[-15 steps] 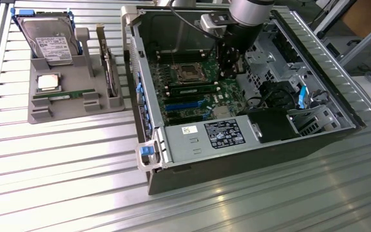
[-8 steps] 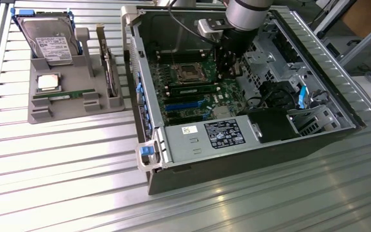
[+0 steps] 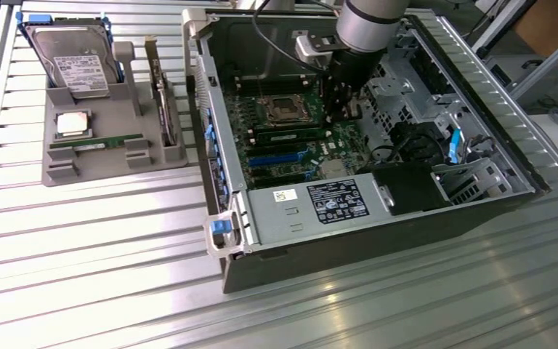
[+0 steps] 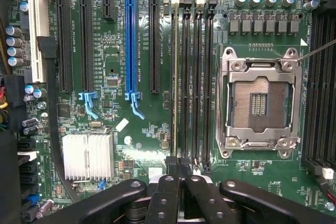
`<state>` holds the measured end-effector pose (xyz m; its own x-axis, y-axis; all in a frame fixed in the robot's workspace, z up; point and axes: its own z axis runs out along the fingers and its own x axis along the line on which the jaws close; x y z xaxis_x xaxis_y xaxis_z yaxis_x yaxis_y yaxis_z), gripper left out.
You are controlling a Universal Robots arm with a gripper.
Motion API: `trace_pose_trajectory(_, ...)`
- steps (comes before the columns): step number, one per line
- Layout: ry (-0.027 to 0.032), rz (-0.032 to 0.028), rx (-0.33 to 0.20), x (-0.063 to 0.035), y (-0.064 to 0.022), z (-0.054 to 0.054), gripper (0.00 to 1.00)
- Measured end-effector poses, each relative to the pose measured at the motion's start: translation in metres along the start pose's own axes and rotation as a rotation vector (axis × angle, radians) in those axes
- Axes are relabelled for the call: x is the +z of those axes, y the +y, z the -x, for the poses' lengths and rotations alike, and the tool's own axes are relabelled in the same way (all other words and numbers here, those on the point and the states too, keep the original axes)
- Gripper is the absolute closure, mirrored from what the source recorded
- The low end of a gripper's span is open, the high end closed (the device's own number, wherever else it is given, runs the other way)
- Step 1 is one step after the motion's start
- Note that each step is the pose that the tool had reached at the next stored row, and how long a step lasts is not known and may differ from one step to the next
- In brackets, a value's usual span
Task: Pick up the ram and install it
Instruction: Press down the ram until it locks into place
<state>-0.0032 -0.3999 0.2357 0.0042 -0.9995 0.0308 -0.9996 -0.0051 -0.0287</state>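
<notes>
Inside open computer case (image 3: 223, 145), claw (image 4: 181, 174) closed above memory slots (image 4: 191, 82), second ram (image 3: 95, 143) in grey holder (image 3: 61, 174)

Open computer case (image 3: 223, 109) on a slatted table (image 3: 95, 240): its walls, the drive cage (image 3: 410, 87) and the power supply (image 3: 322, 203) hem the motherboard (image 4: 110, 72), leaving access from above. The closed gripper is at one end of the memory slots (image 4: 197, 77), which fill the gap between the blue expansion slot (image 4: 131, 40) and the empty processor socket (image 4: 260, 100)
</notes>
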Motion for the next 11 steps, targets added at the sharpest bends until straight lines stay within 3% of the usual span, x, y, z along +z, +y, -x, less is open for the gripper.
trace_pose_trajectory(9, 0.0048, -0.0002, 0.000, 0.0064, 0.0002, 0.000, 0.89)
trace_pose_trajectory(10, 0.0032, -0.0018, 0.000, 0.0043, 0.0001, 0.001, 0.89)
trace_pose_trajectory(11, 0.0065, -0.0023, 0.000, -0.0053, -0.0002, 0.000, 0.89)
